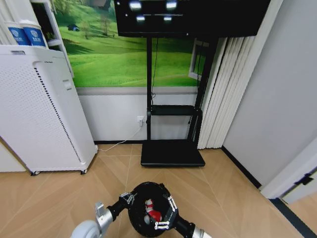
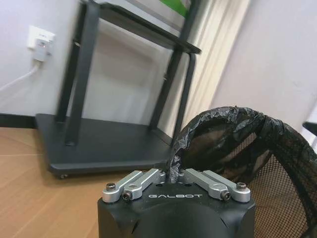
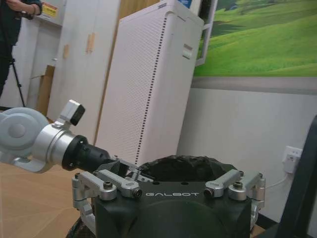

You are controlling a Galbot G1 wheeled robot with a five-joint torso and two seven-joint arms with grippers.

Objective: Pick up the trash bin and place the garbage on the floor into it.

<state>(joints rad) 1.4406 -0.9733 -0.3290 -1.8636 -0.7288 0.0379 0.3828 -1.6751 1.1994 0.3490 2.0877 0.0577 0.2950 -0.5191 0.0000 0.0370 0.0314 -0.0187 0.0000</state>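
Trash bin (image 1: 148, 215) between both pincers, garbage (image 1: 152, 212) inside, TV stand (image 1: 172, 152) behind.

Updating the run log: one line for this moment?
left gripper: shut on trash bin rim | right gripper: at opposite rim | red-and-white wrapper: inside bin

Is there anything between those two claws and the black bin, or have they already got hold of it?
Nothing visible stands between them. The left gripper is shut on the trash bin rim, pinching its black liner; the right gripper sits against the opposite rim. Red litter already lies inside.

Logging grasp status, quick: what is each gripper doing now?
Left gripper: shut on the trash bin rim.
Right gripper: open; it sits at the bin's rim.
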